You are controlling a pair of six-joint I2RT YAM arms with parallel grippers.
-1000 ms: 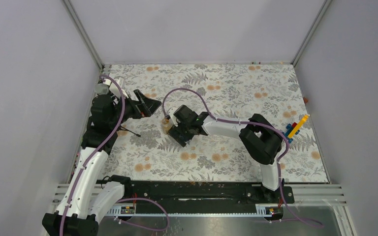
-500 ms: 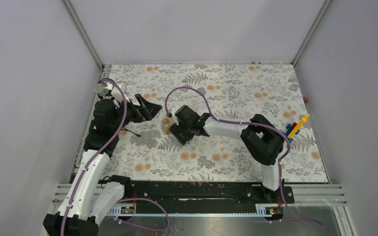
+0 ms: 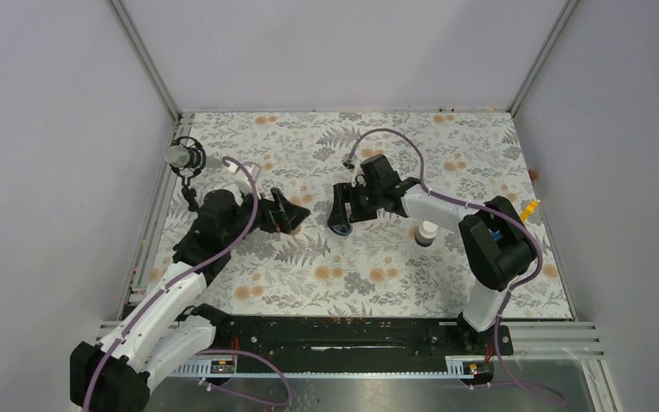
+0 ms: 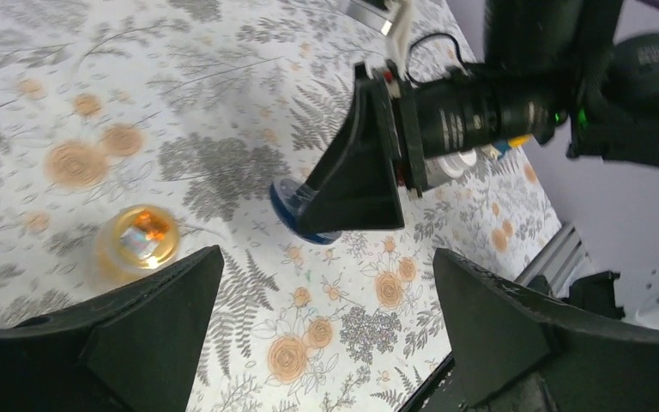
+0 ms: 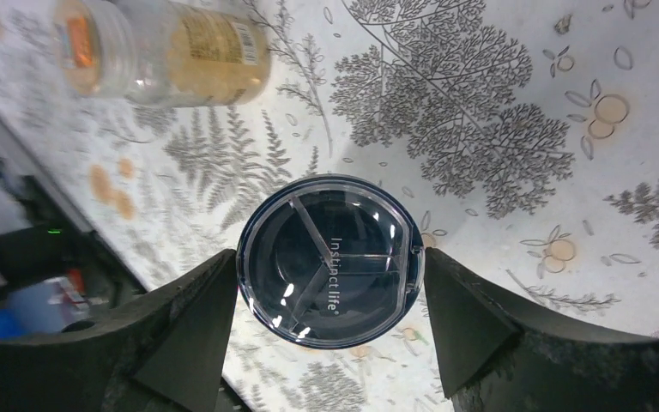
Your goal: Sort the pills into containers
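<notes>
A round dark-blue pill case point(image 5: 330, 262) with a clear three-part lid is held up off the flowered mat by my right gripper. My right gripper point(image 5: 330, 257) has a finger touching its rim on each side; it also shows in the top view point(image 3: 341, 213). The amber bottle point(image 4: 137, 245) stands just left of the case, and shows in the right wrist view point(image 5: 163, 47). My left gripper point(image 4: 326, 257) is open and empty, well above the mat near the amber bottle and facing the case point(image 4: 305, 213). The dark bottle with a white cap point(image 3: 426, 233) stands right of the case. No loose pills are discernible.
A colourful toy-brick piece point(image 3: 523, 212) lies at the right edge, partly behind my right arm. A grey-white capped object point(image 3: 178, 155) sits at the left edge. Walls enclose the mat point(image 3: 377, 275) on three sides; a black rail point(image 3: 335, 330) runs along the front.
My left gripper has swung right toward the middle of the mat. My right gripper has moved right and back onto the blue case. The dark bottle now shows.
</notes>
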